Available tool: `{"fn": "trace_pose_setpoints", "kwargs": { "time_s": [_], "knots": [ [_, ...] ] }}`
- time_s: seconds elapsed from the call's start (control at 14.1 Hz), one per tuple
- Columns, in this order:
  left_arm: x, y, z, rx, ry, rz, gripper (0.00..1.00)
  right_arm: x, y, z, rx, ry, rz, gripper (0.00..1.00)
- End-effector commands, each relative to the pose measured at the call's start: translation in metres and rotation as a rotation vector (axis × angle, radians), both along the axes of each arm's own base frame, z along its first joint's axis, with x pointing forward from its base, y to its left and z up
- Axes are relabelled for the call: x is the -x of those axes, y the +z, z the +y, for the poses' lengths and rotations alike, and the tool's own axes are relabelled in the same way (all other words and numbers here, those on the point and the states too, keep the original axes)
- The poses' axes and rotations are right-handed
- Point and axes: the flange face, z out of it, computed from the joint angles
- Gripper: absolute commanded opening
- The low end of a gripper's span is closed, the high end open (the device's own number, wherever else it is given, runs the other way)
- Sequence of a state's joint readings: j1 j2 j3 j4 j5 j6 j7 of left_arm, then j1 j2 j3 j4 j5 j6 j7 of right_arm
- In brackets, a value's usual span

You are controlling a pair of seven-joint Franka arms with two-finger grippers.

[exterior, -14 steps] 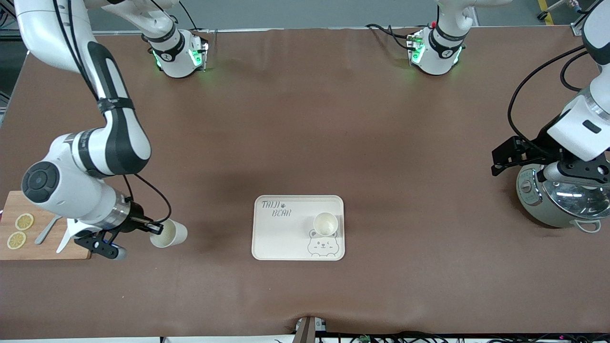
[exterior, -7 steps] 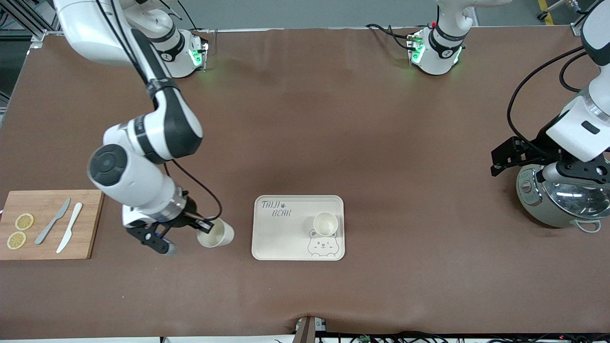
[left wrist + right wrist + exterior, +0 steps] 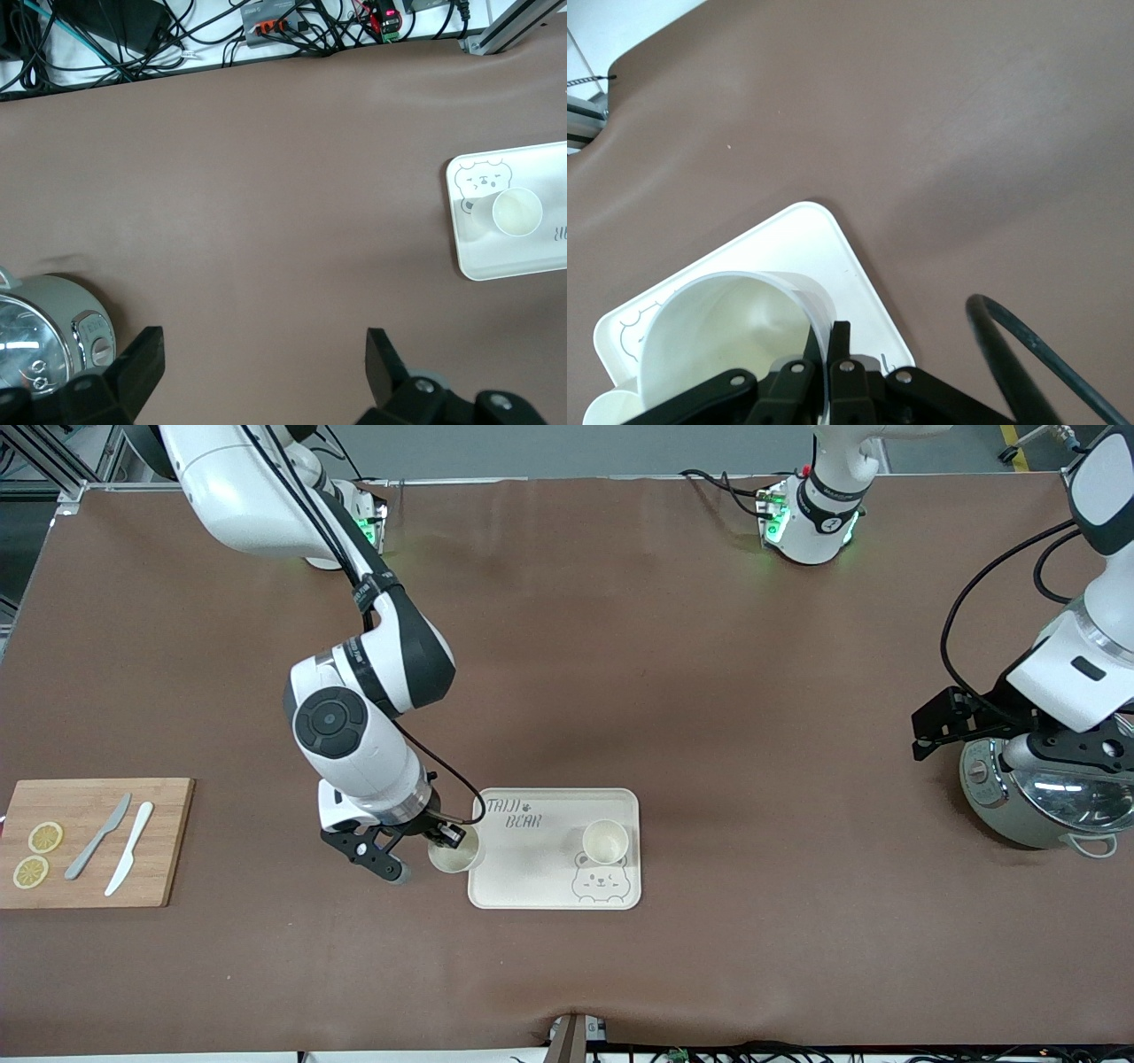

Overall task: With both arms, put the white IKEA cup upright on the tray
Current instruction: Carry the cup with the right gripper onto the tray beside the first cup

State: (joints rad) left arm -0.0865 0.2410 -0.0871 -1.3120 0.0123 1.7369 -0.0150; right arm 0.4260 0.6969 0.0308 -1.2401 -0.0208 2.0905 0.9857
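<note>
One cup (image 3: 455, 854), pinched by right gripper (image 3: 440, 838), hangs over tray (image 3: 532, 886) edge; left gripper (image 3: 261, 363) wide.

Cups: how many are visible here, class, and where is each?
2. One cup stands upright on the tray; the other cup is held by the right gripper over the tray's edge.

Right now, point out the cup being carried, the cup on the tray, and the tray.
carried cup (image 3: 455, 856), front view, inner wall.
standing cup (image 3: 605, 840), front view, inside bottom.
tray (image 3: 523, 881), front view, bare floor.
</note>
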Motion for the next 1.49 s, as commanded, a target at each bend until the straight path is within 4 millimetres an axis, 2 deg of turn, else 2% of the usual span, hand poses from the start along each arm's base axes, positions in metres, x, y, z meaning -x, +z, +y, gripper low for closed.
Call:
{"fn": "trace_pose_setpoints", "kwargs": {
  "time_s": [0.0, 0.14, 0.28, 0.64, 0.92, 1.2, 1.42],
  "knots": [
    [0.000, 0.002, -0.004, -0.027, 0.005, -0.016, 1.00, -0.002, -0.022, 0.025, 0.004, -0.046, -0.039, 0.00],
    [0.000, 0.001, -0.006, -0.026, 0.004, -0.016, 1.00, 0.001, -0.039, 0.038, -0.007, -0.047, -0.052, 0.00],
    [-0.003, -0.004, -0.005, -0.027, 0.005, -0.015, 1.00, 0.003, -0.048, 0.042, -0.003, -0.047, -0.046, 0.00],
    [-0.006, -0.011, -0.006, -0.028, 0.003, -0.002, 1.00, 0.012, -0.086, 0.061, 0.046, -0.049, -0.053, 0.00],
    [-0.006, -0.014, -0.007, -0.028, 0.002, 0.002, 1.00, 0.018, -0.100, 0.075, 0.038, -0.049, -0.059, 0.00],
    [-0.006, -0.039, -0.008, -0.043, -0.027, 0.062, 1.00, 0.022, -0.112, 0.082, 0.047, -0.054, -0.077, 0.00],
    [0.002, -0.044, -0.007, -0.058, -0.063, 0.119, 1.00, 0.022, -0.119, 0.082, 0.048, -0.053, -0.078, 0.00]
  ]
}}
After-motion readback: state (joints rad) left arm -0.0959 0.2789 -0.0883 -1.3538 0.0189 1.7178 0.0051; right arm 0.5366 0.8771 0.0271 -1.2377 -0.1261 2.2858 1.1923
